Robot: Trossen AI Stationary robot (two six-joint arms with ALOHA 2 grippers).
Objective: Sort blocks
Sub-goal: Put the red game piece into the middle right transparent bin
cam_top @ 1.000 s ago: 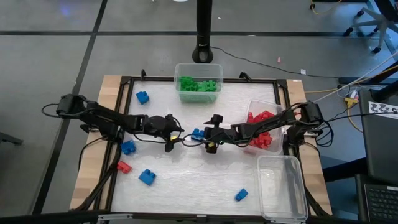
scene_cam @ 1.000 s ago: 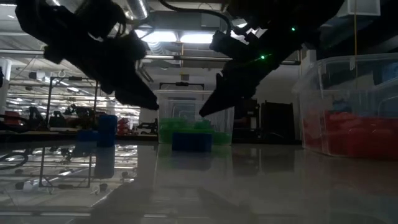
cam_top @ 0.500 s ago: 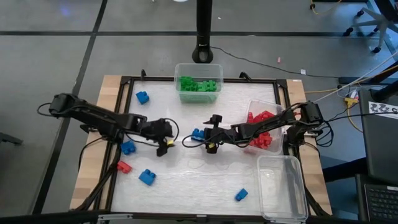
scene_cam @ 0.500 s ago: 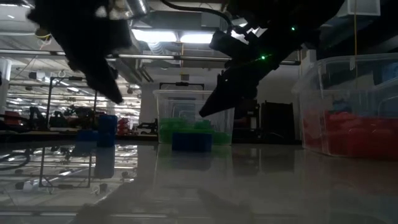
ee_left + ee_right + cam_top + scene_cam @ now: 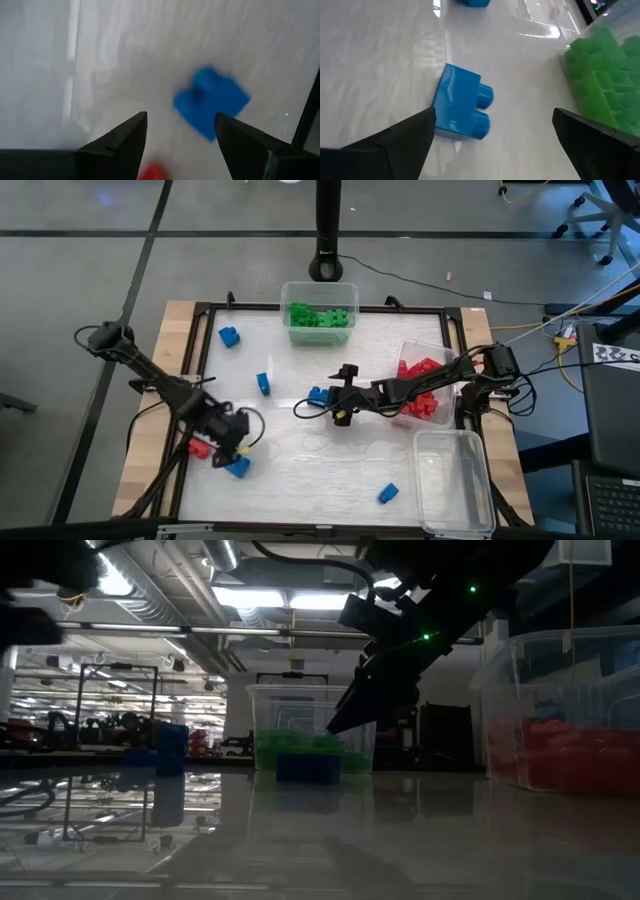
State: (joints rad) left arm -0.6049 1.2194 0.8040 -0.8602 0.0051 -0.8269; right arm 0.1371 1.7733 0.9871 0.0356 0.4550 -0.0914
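blue brick point(image 5: 318, 395) lies mid-table, just off the right gripper point(image 5: 338, 406), whose wide-open jaws hold nothing. left gripper point(image 5: 232, 442) has swung away from the centre to the near-left corner — open, empty, above another blue brick point(image 5: 211, 102) and a red one point(image 5: 199, 448) — likely its next pick.

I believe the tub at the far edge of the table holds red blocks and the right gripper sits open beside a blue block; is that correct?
Not quite: that far tub holds green blocks, as the high view shows; the red ones lie in the tilted tub on the right. The right gripper is indeed open beside a blue block.
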